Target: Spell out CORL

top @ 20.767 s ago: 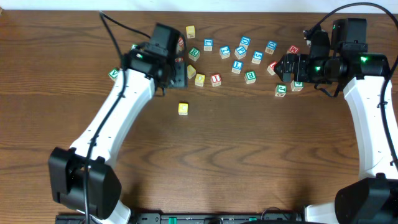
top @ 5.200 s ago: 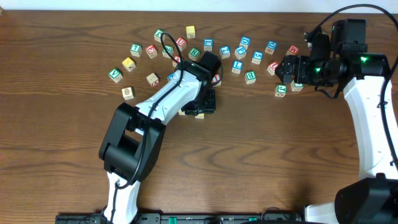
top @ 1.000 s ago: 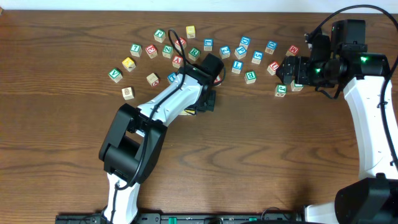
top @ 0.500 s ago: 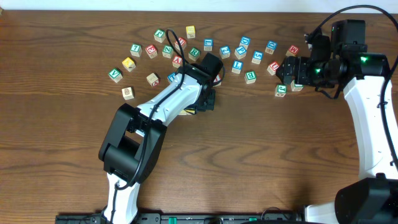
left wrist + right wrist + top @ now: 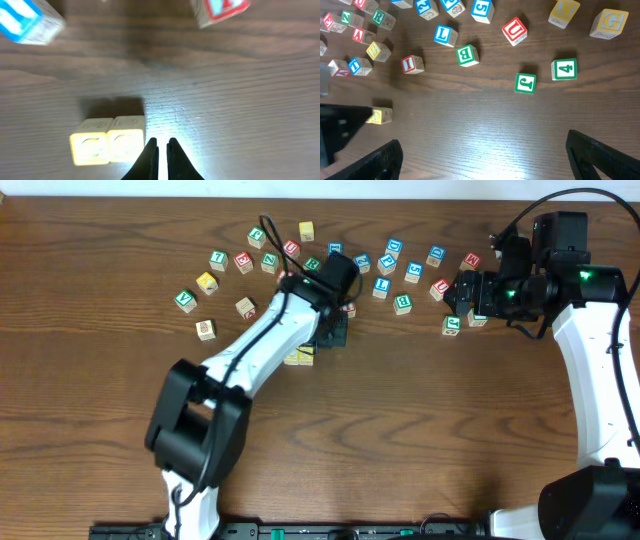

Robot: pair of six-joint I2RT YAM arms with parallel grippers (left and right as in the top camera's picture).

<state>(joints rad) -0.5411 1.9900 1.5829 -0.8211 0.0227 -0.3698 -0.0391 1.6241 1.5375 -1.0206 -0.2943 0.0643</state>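
Two yellow-topped cubes point(image 5: 107, 146) sit touching side by side on the table, seen in the overhead view as a yellow pair point(image 5: 298, 357). My left gripper point(image 5: 161, 145) is shut with nothing in it, its tips just right of the pair and above the wood; in the overhead view the left gripper point(image 5: 326, 338) is just behind and right of them. The green R cube point(image 5: 379, 16) and the blue L cube point(image 5: 442, 35) lie among the scattered cubes. My right gripper point(image 5: 485, 160) hangs wide open over bare wood, the right gripper point(image 5: 455, 290) at the cluster's right end.
Several other letter cubes spread in an arc along the far side: green B point(image 5: 467, 55), red U point(image 5: 514, 30), green J point(image 5: 525, 82), green 4 point(image 5: 564, 69), red I point(image 5: 412, 64). More cubes lie at the left point(image 5: 206, 282).
My left gripper has come down and toward the near side of the table since the first picture. The two yellow cubes stay put. The right arm is still.
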